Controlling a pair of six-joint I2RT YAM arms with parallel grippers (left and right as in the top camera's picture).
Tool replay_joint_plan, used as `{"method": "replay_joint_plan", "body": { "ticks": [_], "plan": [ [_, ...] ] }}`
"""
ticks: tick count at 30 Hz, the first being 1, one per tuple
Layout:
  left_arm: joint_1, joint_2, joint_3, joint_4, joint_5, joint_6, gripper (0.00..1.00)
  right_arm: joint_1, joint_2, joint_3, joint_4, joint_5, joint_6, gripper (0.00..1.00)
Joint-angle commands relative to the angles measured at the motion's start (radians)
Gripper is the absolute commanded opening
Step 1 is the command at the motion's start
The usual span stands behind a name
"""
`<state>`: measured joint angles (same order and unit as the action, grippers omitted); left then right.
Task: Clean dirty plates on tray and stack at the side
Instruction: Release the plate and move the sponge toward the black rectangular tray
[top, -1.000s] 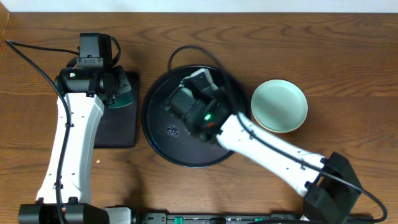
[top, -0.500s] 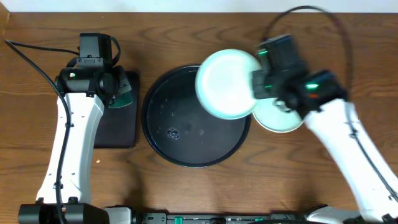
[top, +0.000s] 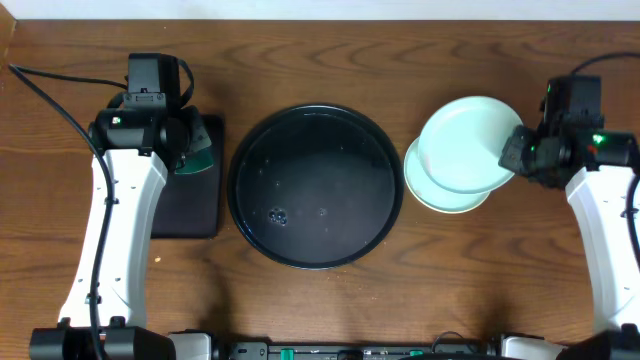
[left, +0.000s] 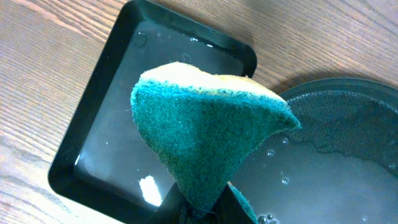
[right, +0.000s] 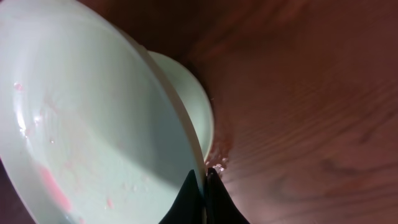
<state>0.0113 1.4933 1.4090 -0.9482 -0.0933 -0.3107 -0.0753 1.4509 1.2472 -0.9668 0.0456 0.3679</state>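
My right gripper (top: 512, 152) is shut on the rim of a light blue plate (top: 465, 142) and holds it over a second plate (top: 440, 198) that lies on the wood table right of the round black tray (top: 250, 205). In the right wrist view the held plate (right: 93, 124) shows faint pink smears, its rim is pinched between my fingers (right: 203, 180), and the lower plate (right: 189, 99) shows behind it. My left gripper (left: 205, 208) is shut on a green and yellow sponge (left: 211, 137) above the rectangular tray. The round tray holds only water drops. A third plate is not in view.
The small rectangular black tray (top: 175, 215) lies left of the round tray, wet inside; it also shows in the left wrist view (left: 106, 134). The round tray's rim (left: 348, 87) shows at the right of that view. Bare wood table (right: 311, 93) lies right of the plates.
My right arm lifted the light blue plate off the round tray and carried it right, over the plate on the table. The left arm has not moved.
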Motion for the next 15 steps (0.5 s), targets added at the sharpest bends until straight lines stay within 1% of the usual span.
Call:
{"method": "replay_joint_plan", "body": {
  "ticks": [1, 5, 9, 12, 13, 14, 15],
  "plan": [
    [0.005, 0.003, 0.0, -0.005, -0.016, -0.001, 0.07, -0.024, -0.007, -0.107, 0.068, -0.022, 0.037, 0.01],
    [0.005, 0.003, 0.0, -0.005, -0.016, -0.001, 0.07, -0.023, -0.006, -0.246, 0.217, -0.03, 0.04, 0.01],
    [0.005, 0.003, 0.0, -0.005, -0.016, 0.003, 0.08, -0.016, -0.006, -0.354, 0.349, -0.088, 0.04, 0.01],
    [0.005, 0.003, 0.0, -0.01, -0.016, 0.003, 0.08, -0.01, -0.005, -0.413, 0.412, -0.088, 0.045, 0.02],
    [0.005, 0.003, 0.0, -0.013, -0.016, 0.003, 0.07, -0.009, -0.005, -0.422, 0.422, -0.088, 0.048, 0.06],
    [0.005, 0.003, 0.0, -0.015, -0.016, 0.003, 0.07, -0.008, -0.005, -0.43, 0.431, -0.088, 0.047, 0.13],
    [0.005, 0.003, 0.0, -0.017, -0.016, 0.003, 0.07, -0.008, -0.005, -0.432, 0.432, -0.088, 0.047, 0.27]
  ]
}}
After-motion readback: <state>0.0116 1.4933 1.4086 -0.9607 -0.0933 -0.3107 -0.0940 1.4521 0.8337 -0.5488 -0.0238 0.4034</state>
